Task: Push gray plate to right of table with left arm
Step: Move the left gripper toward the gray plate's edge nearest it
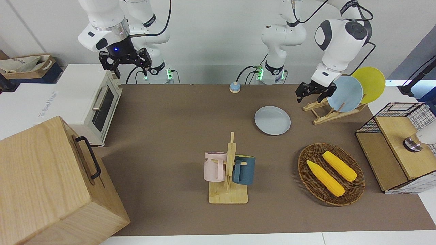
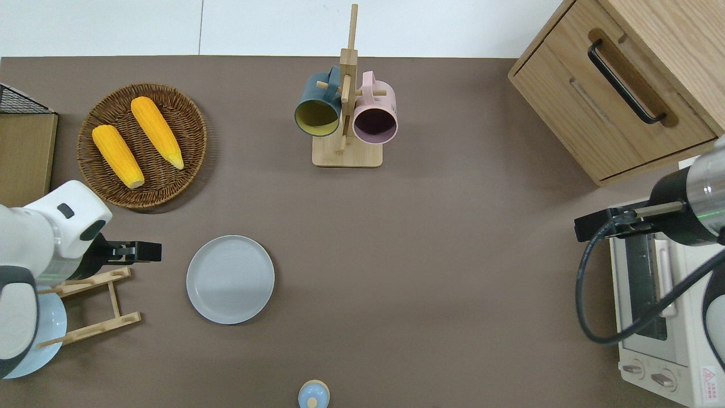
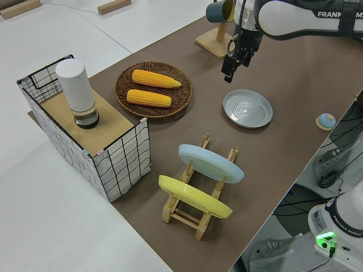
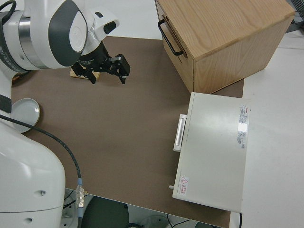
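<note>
The gray plate point(image 1: 272, 120) lies flat on the brown table point(image 1: 170, 119), about midway between the mug rack and the robots' edge; it also shows in the overhead view point(image 2: 230, 279) and the left side view point(image 3: 247, 108). My left gripper point(image 1: 311, 98) is open and empty, up in the air. In the overhead view it point(image 2: 144, 252) is over bare table between the wooden plate rack and the gray plate, a short gap from the plate's rim. My right gripper point(image 1: 125, 66) is parked and open.
The wooden plate rack point(image 2: 69, 289) holds a light-blue plate point(image 1: 345, 93) and a yellow plate point(image 1: 373, 83). A wicker basket point(image 2: 195, 139) holds two corn cobs. A mug rack point(image 2: 346, 153), a toaster oven point(image 1: 92, 102), a wooden cabinet point(image 1: 51, 183) and a small blue bell point(image 1: 234, 87) stand around.
</note>
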Motion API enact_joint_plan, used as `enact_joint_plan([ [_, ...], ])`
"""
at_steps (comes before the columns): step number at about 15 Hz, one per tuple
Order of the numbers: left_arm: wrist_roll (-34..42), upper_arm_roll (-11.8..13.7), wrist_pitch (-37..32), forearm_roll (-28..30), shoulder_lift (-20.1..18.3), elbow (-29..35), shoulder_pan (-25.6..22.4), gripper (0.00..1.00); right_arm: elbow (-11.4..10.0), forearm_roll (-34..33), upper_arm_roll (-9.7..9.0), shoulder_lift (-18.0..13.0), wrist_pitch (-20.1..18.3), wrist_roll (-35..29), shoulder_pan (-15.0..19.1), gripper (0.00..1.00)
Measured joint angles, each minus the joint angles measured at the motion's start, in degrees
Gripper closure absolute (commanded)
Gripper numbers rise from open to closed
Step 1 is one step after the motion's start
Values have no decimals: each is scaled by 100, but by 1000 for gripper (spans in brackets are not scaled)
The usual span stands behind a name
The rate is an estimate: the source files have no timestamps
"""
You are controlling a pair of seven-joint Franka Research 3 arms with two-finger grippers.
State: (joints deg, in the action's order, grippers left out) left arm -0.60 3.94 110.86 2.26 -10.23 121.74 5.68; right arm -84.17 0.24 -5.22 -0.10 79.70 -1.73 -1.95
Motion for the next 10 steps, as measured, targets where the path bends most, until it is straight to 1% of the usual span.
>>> enact_joint_plan([
  [1, -53, -65, 337, 0, -6, 319, 2, 9, 0, 0, 0, 0, 0, 0, 0, 17],
  [3, -68, -98, 799, 0, -8, 710, 3, 9, 0, 0, 0, 0, 0, 0, 0, 17],
  [7, -71, -103, 1823, 0, -1, 1568, 3, 9, 0, 0, 0, 0, 0, 0, 0, 17],
  [10, -73, -103, 2506, 0, 43, 2100, 3, 9, 0, 0, 0, 0, 0, 0, 0, 17],
])
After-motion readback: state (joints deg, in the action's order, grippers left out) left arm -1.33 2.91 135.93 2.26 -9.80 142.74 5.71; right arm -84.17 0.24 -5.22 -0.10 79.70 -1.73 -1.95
